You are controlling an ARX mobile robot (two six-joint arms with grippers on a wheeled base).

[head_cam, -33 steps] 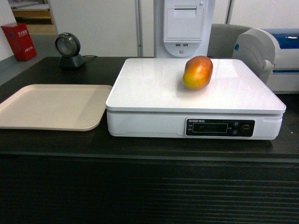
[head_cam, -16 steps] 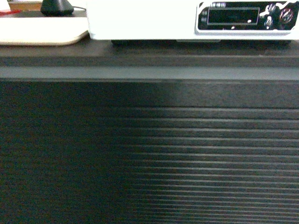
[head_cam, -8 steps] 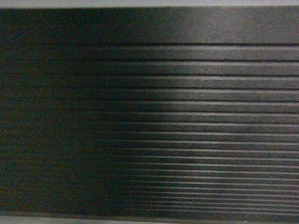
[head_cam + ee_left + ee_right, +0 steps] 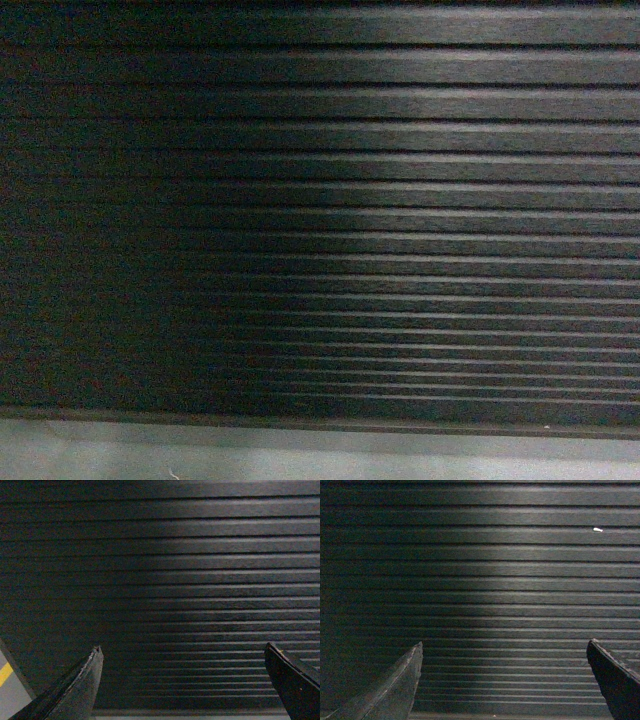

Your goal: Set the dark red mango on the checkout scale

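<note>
All three views show only the ribbed front panel of the checkout bench (image 4: 330, 200), with a strip of pale floor (image 4: 300, 455) below it in the head view. The dark red mango and the scale are out of sight, so whether the fruit lies on the platform cannot be told. The left gripper (image 4: 182, 680) and right gripper (image 4: 504, 677) have their fingers spread wide, holding nothing.

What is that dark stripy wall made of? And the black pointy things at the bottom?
The checkout front looks like dark brown-black ribbed panelling with a matte, brushed finish that catches soft light along each ridge; whether it is wood, laminate or plastic I cannot tell. The left gripper and right gripper have fingers that look like dull black plastic or rubber, slightly rough-edged.
</note>
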